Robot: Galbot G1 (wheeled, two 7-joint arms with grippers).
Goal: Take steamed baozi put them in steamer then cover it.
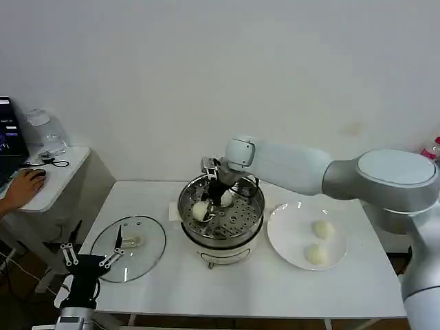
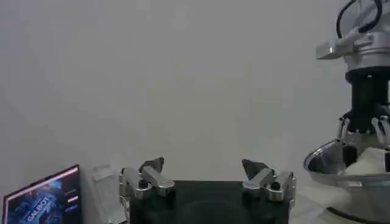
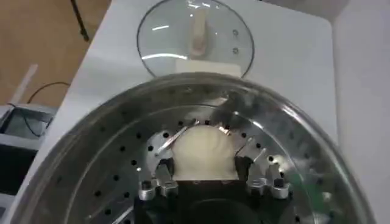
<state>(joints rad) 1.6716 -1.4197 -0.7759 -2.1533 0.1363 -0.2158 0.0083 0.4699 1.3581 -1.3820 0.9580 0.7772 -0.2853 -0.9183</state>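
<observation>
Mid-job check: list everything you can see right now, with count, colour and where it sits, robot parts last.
Steamed baozi: four, cream-white; two in the steamer, two on the plate.
Steamer: one, shiny steel, white base; table centre.
Cover: one, clear glass; flat on the table, left of the steamer.
Plate: one, white; right of the steamer.
Table: one, white.
Side desk: one, white; far left, with a person's hand on a mouse.
Right gripper: inside the steamer, fingers around one bun.
Left gripper: open, at the table's near-left edge, by the cover.
</observation>
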